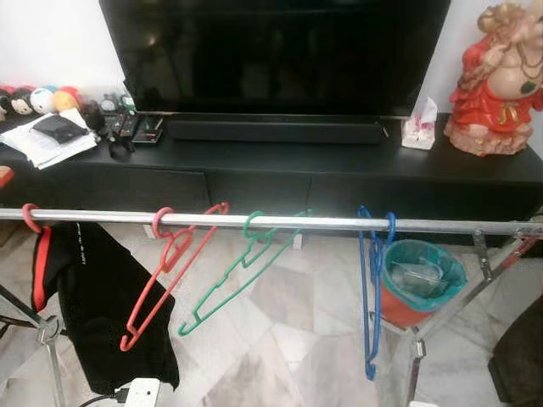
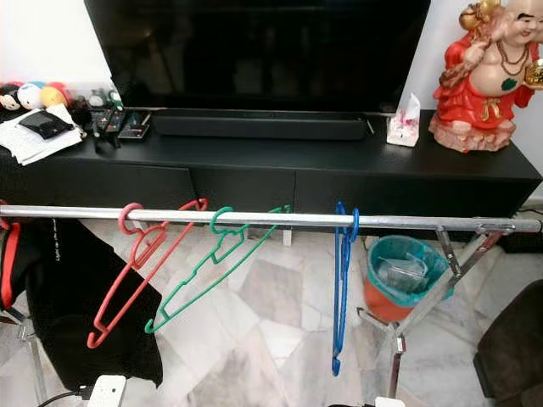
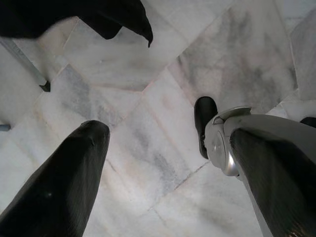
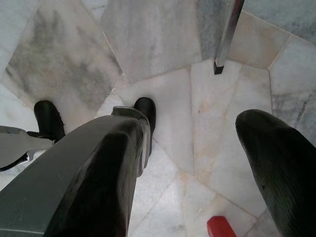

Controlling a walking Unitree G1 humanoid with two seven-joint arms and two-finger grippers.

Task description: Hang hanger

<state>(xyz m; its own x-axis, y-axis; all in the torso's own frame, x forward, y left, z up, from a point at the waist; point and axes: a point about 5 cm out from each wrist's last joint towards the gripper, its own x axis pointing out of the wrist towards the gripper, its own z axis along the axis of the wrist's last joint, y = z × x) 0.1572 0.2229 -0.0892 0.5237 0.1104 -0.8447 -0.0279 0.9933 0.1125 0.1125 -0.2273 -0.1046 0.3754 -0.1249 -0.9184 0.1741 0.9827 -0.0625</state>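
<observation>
Hanging from the silver rail (image 1: 280, 222) are three bare hangers: a red hanger (image 1: 165, 271) and a green hanger (image 1: 237, 271) side by side, both tilted with their lower ends swung toward the robot's left, and a blue hanger (image 1: 372, 280) well apart to the right, seen nearly edge-on and hanging straight down. A black garment (image 1: 106, 305) with red trim hangs at the rail's left end. Behind the rail stands a dark TV surface (image 1: 280, 165) carrying a television (image 1: 276, 55), a red figurine (image 1: 496, 80) and a tissue pack (image 1: 420, 125); a teal-lined bin (image 1: 422, 280) sits on the marble floor (image 1: 280, 339). The left gripper (image 3: 165, 153) and right gripper (image 4: 197, 153) both point down at the floor tiles, fingers spread wide and holding nothing.
</observation>
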